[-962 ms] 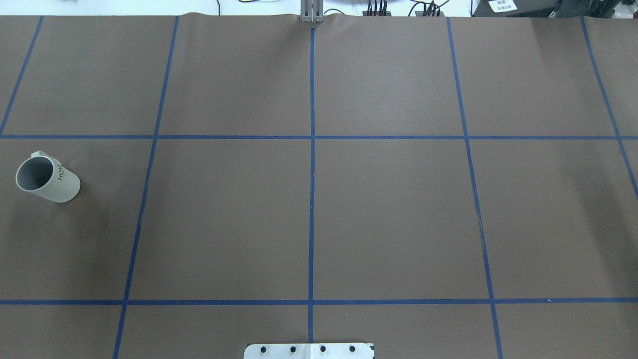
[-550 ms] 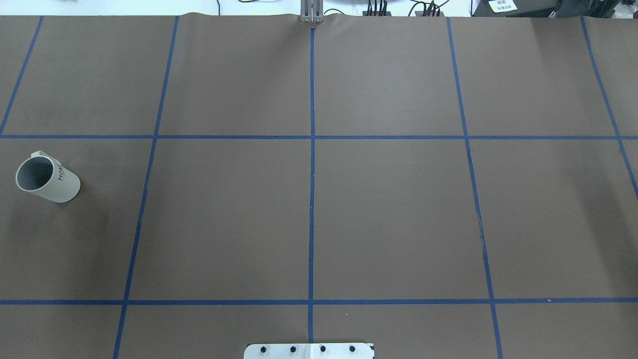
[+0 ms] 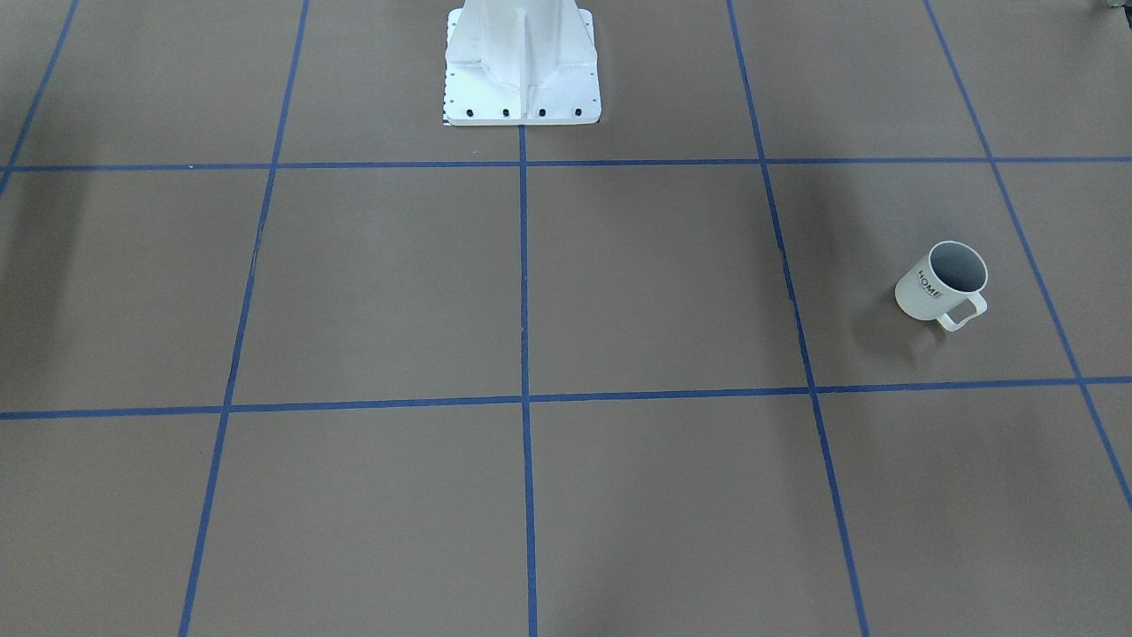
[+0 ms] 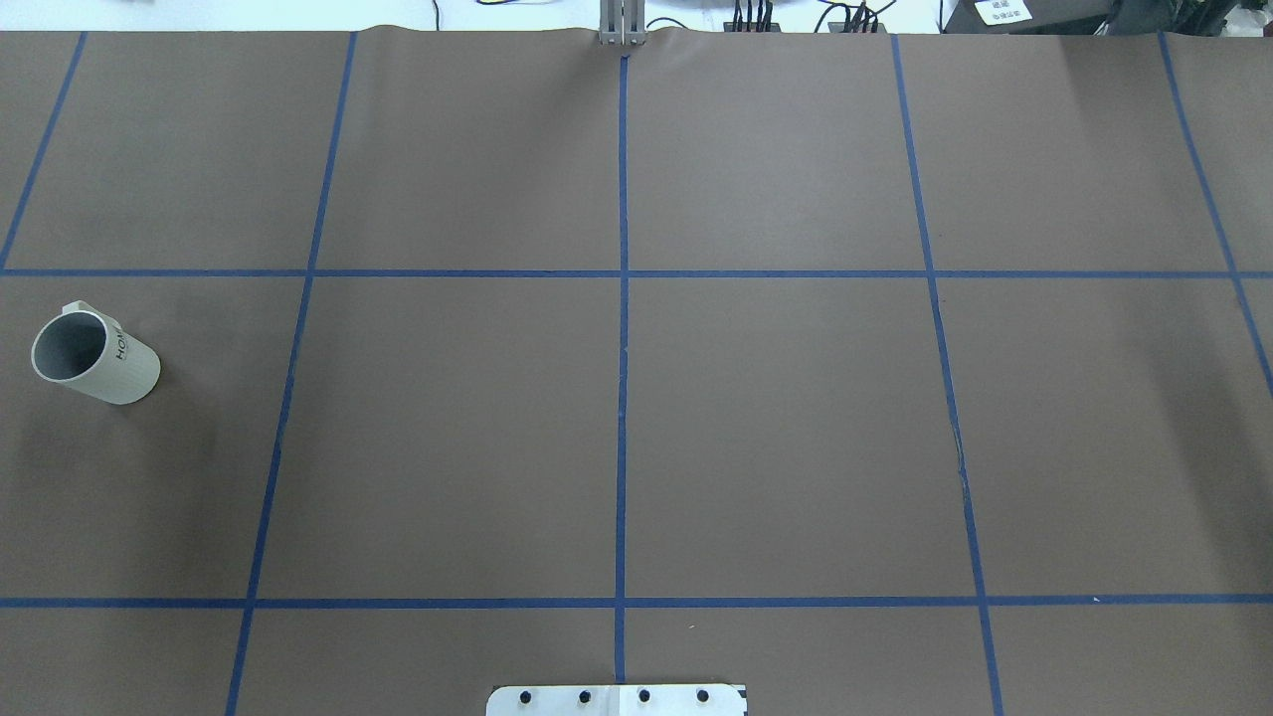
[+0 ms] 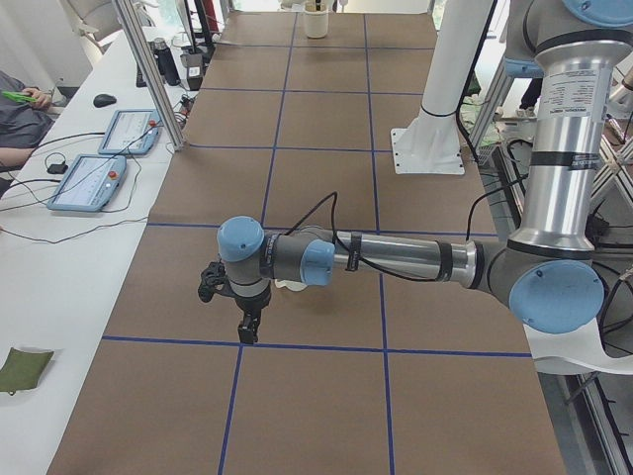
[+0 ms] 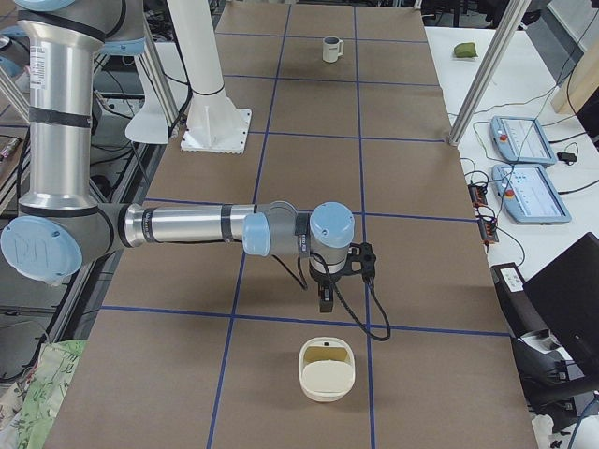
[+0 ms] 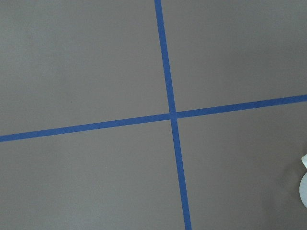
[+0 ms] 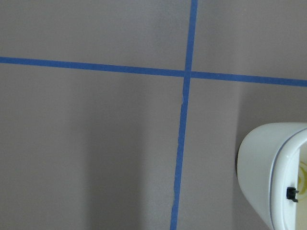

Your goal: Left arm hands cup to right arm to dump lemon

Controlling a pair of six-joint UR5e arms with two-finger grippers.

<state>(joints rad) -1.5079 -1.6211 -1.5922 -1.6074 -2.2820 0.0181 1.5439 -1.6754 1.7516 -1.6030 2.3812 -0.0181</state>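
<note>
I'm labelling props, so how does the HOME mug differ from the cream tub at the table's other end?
The mug has a loop handle and black lettering; the tub shows neither. The mug's mouth is round and grey inside, the tub's squarish and cream. Both are pale and rest on the table.

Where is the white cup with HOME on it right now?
In the overhead view the cup stands on the table at the robot's far left, in the middle row of squares, left of a blue tape line.

off-white cup (image 4: pixel 94 358), blue-gridded brown table (image 4: pixel 776 428)
</note>
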